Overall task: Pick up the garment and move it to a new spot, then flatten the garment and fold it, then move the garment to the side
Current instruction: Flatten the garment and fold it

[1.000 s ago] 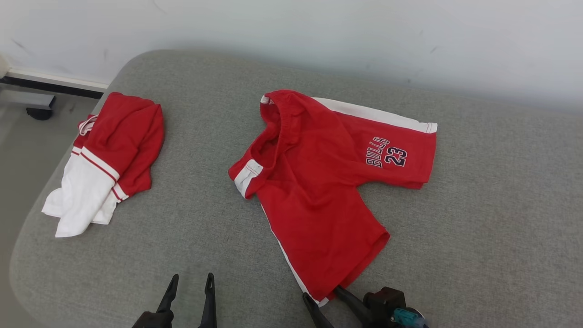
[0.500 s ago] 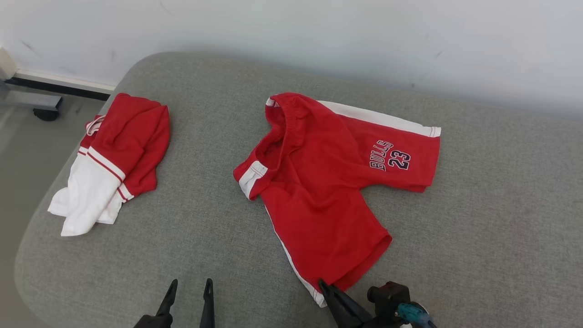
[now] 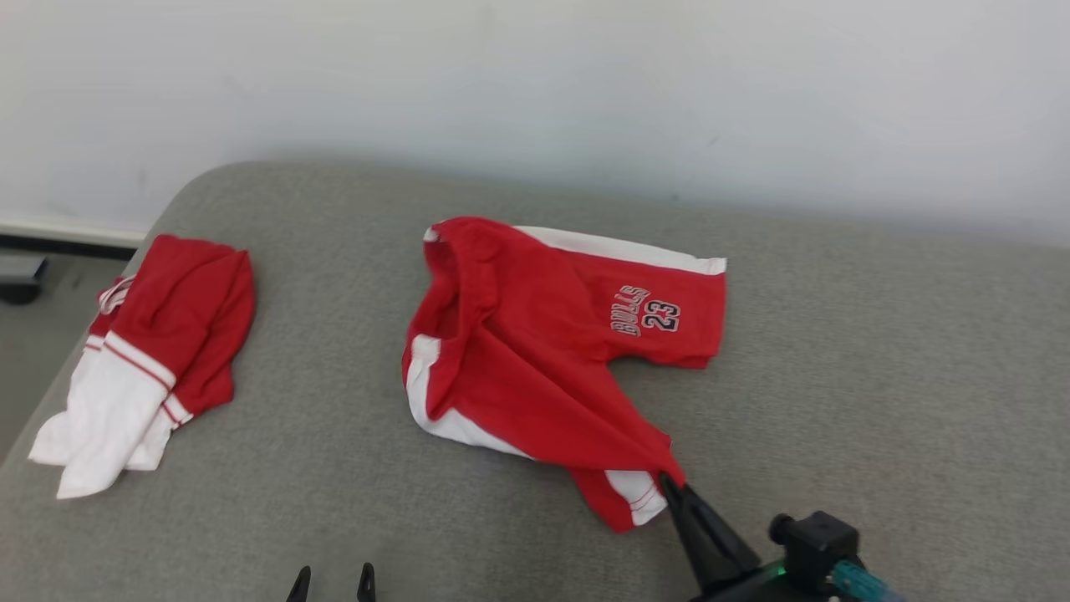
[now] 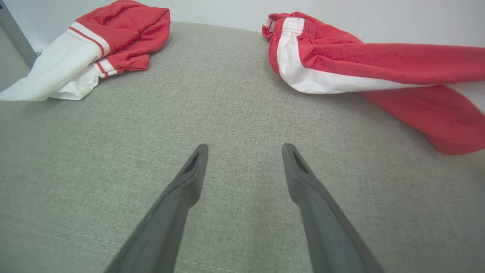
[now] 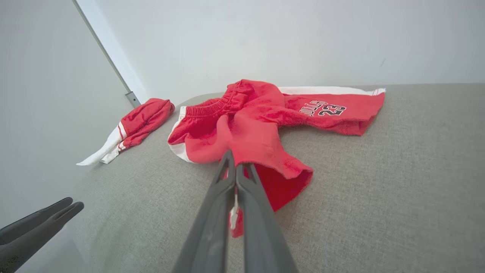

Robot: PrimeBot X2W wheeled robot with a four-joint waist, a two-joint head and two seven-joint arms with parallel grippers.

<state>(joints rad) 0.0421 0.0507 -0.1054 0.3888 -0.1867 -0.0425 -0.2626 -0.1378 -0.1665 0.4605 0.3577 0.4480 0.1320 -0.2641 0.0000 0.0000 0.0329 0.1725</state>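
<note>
The garment [image 3: 535, 351] is a pair of red shorts with white side stripes and "BULLS 23" on one leg, lying mid-surface on the grey cushion [image 3: 836, 376]. My right gripper [image 3: 670, 487] is shut on the hem of its near leg, which is drawn up into a taut ridge off the cushion. In the right wrist view the fingers [image 5: 235, 161] pinch the red cloth [image 5: 257, 125], and a white strip hangs between them. My left gripper [image 3: 330, 577] stands open low over bare cushion, left of the shorts [image 4: 379, 60], its fingertips [image 4: 244, 149] apart with nothing between them.
A second red and white garment [image 3: 150, 351] lies bunched near the cushion's left edge, also seen in the left wrist view [image 4: 94, 49]. A pale wall runs behind the cushion. Floor shows past the left edge [image 3: 25, 368]. Bare cushion stretches to the right.
My right gripper has shut on the near leg's hem and raised it, pulling that leg into a taut ridge. The head camera has shifted. The left gripper stays open.
</note>
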